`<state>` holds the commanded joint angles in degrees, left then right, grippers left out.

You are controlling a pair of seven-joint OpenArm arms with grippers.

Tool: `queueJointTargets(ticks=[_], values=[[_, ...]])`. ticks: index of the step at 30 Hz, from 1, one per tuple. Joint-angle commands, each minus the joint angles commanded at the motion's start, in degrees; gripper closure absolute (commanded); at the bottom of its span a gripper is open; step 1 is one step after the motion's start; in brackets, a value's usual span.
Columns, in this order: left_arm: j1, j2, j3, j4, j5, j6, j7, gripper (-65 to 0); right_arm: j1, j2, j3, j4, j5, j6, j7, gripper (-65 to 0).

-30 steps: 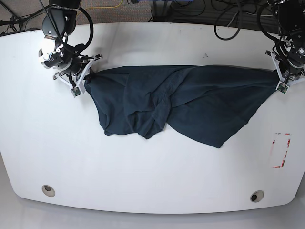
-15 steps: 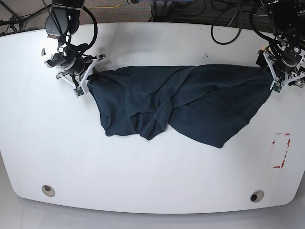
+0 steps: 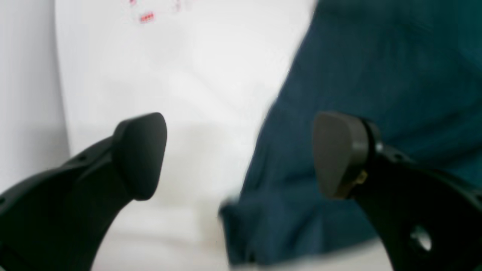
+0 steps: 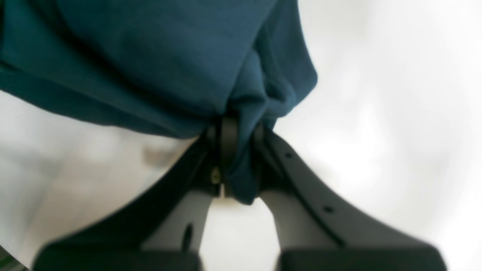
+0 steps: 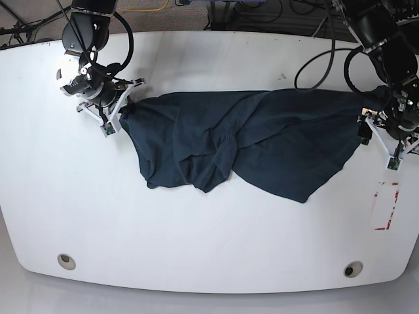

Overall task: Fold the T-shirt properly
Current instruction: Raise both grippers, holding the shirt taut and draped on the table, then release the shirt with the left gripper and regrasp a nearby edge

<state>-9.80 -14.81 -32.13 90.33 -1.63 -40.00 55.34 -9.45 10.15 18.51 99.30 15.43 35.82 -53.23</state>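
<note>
Navy T-shirt (image 5: 249, 140) crumpled across table (image 5: 196, 242), right gripper (image 4: 237, 158) pinching its far-left corner, left gripper (image 3: 241, 154) spread wide, empty, at its right edge.

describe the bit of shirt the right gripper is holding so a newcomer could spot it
On the white table, the dark navy T-shirt lies spread and rumpled. Follow it to its end beneath the right gripper, where the fabric bunches into a pinched knot, unlike the loose edge near the open left gripper.

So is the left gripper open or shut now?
Open: the left gripper has its jaws wide apart, nothing between them; the T-shirt lies beyond.
</note>
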Motion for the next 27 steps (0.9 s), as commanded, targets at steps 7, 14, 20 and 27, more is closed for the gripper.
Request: queueJointTargets(ticks=[7,14,20,27], values=[[-7.74,0.0,0.26,-12.57,-0.09,0.0,-0.53,-55.6,0.44,0.0,-0.09,-0.09,0.0,0.0,0.18,-2.9],[-12.22,0.09,1.41,-22.95,-0.09,0.0,-3.43,-55.6,0.53,0.0,-0.09,-0.09,0.0,0.0,0.18,-2.9],[-14.33,0.18,4.22,-29.01,-0.18,0.0,-5.8,-55.4,0.53,0.0,-0.09,-0.09,0.0,0.0,0.18,-2.9],[-14.42,0.18,10.29,-32.88,-0.18,0.0,-9.05,-55.4,1.32,0.0,0.0,-0.09,0.0,0.0,0.18,-2.9]])
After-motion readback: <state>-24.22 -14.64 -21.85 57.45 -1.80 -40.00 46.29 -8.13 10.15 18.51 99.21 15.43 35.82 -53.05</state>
